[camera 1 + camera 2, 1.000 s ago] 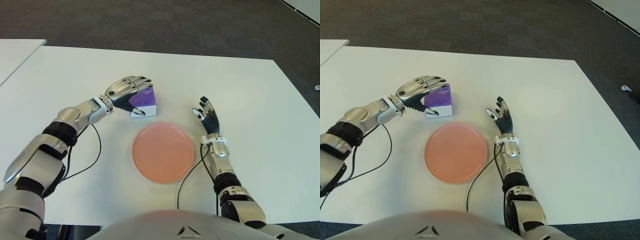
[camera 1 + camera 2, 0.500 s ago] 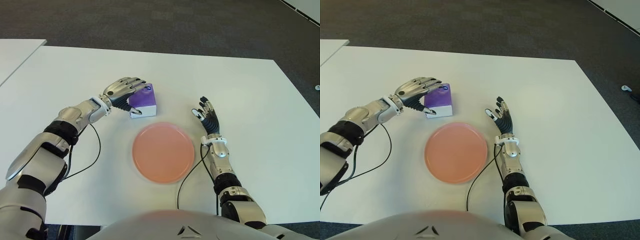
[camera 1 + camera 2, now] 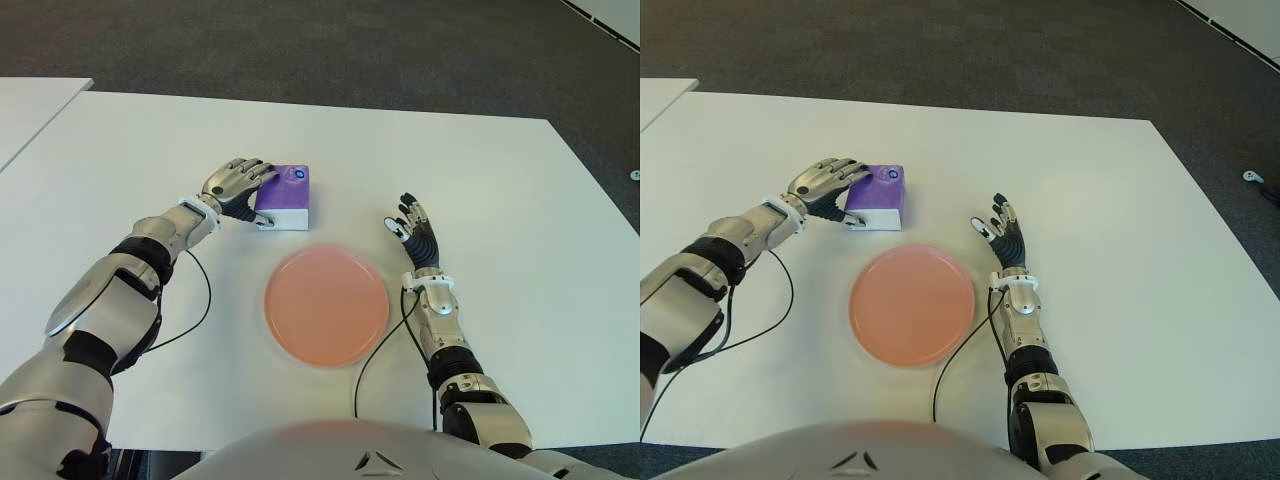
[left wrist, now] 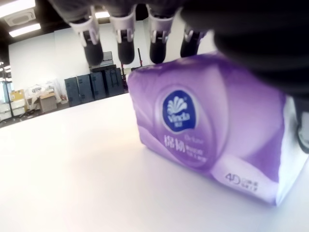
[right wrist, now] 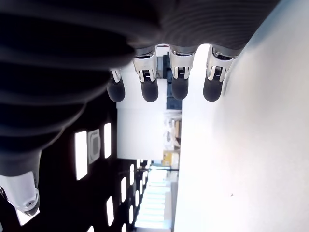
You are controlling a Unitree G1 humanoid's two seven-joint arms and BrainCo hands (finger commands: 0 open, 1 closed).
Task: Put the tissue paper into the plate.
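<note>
Beyond the plate (image 3: 326, 306), left robot hand (image 3: 237, 186) cups tissue pack (image 3: 285, 197)

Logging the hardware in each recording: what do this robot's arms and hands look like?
Both arms wear silver-grey shells with black joints and a white wrist band. The left hand has silvery metallic finger backs; the right hand shows a ribbed black palm and silvery fingers with black tips. A thin black cable loops from each forearm.

White worktop (image 3: 500, 170), matte. Second white table (image 3: 30, 105) at left edge, narrow gap between. Dark grey carpet floor (image 3: 300, 45) beyond. White wall (image 4: 58, 53), dark cabinets (image 4: 94, 84), cardboard boxes (image 4: 41, 99), ceiling light panels (image 4: 19, 12).
</note>
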